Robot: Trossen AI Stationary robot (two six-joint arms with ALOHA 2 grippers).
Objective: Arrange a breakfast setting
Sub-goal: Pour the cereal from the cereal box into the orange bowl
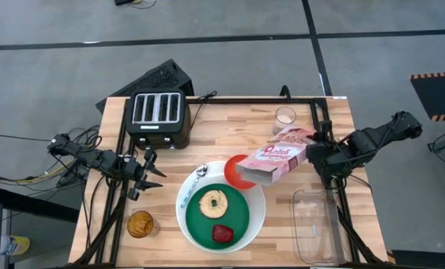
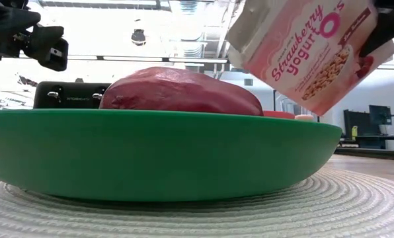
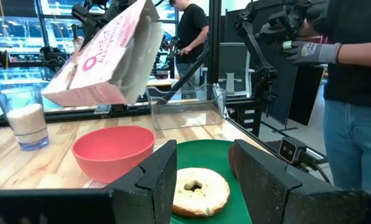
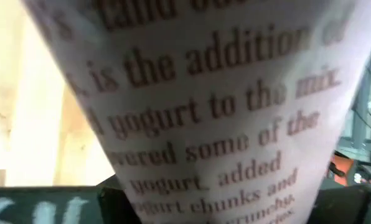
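The right gripper (image 1: 317, 155) has its fingers clamped on the pink cereal box (image 1: 276, 157), tipped mouth-down over the red bowl (image 1: 238, 166) (to pour, I'd guess); the left gripper (image 1: 154, 172) waits beside the white placemat (image 1: 258, 217), fingers apart, empty

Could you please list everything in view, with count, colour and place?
toaster: one, black, table's far left
glass: one, clear with white filling, far right
cereal box: one, pink, tilted over the red bowl
red bowl: one, on the white placemat's back right edge
white placemat: one, centre front
green plate: one, on the white placemat
bagel: one, toasted, on the green plate
red food: one, on the green plate
spoon: one, metal, white placemat's rim
amber cup: one, front left
clear tub: one, front right
left gripper: jaws open, empty, left of the plate
right gripper: jaws shut on the cereal box
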